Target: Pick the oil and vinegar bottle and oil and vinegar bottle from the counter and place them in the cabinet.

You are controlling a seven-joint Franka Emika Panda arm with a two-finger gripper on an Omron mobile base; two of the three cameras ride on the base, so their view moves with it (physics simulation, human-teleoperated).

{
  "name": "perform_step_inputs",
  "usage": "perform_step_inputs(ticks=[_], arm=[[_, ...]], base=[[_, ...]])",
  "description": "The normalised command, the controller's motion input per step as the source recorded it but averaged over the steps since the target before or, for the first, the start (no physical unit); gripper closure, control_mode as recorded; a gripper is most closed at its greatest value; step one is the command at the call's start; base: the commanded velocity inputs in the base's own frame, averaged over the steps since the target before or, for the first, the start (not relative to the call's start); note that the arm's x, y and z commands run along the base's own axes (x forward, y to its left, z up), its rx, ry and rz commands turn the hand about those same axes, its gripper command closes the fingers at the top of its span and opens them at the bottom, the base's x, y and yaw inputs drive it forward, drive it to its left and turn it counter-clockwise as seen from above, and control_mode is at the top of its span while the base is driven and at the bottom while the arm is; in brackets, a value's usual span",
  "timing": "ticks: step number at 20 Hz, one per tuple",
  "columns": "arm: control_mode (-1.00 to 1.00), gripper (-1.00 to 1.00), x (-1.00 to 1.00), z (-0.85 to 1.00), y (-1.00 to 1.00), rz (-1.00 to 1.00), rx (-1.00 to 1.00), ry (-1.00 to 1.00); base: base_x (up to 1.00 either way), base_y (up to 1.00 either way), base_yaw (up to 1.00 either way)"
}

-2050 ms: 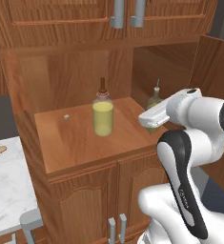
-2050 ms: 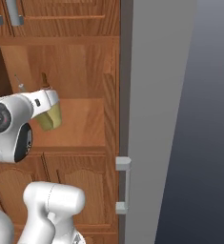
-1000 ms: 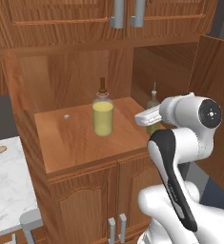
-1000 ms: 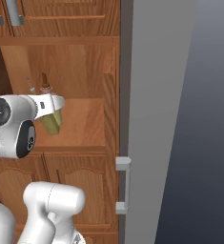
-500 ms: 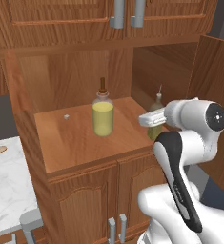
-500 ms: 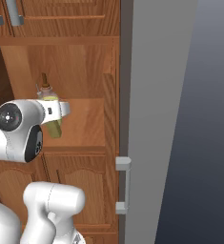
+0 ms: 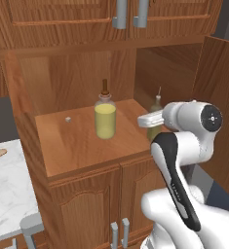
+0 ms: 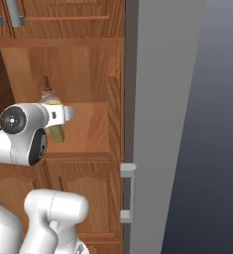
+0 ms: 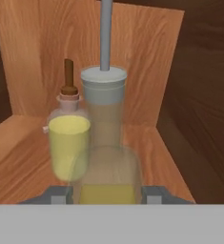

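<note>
From the left base view, I see the squat clear bottle (image 7: 105, 115) standing upright on the cabinet shelf (image 7: 77, 141), near its middle. The slim green bottle (image 7: 156, 116) sits at the shelf's right side, upright, just behind my hand; the hand body hides its lower part, so I cannot tell here whether its base rests on the wood. A small pale object (image 7: 67, 119) lies on the shelf to the left, well apart from both bottles.

From the right base view, the hand reaches into the cabinet (image 8: 88, 59) with the green bottle (image 8: 57, 130) at its front. The clear bottle's brown neck (image 8: 46, 83) shows above the arm.

From the hand view, the fingers (image 9: 154, 194) pinch the green bottle (image 9: 105, 143) around its body, one on each side. The clear bottle (image 9: 68, 138) stands just beyond and to the left, overlapping it in this line of sight.

Hazards, as I judge them:
- Advancing further risks striking the clear bottle and tipping it.
- Releasing before the base is seated lets the slim bottle topple.
- Retracting without spreading the fingers fully could drag the bottle off the shelf edge.
</note>
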Motion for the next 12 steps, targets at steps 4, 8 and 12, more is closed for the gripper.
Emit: perform_step_inputs(ticks=[4,8,12], arm=[[-1.0,1.0,0.51,-0.18,0.01,-0.04,0.02,0.01],[-1.0,1.0,0.46,-0.26,-0.04,-0.01,0.05,0.0],[-1.0,1.0,0.31,-0.28,-0.09,0.0,0.08,0.0]], base=[[0.0,0.0,0.0],[0.0,0.0,0.0],[0.0,0.0,0.0]])
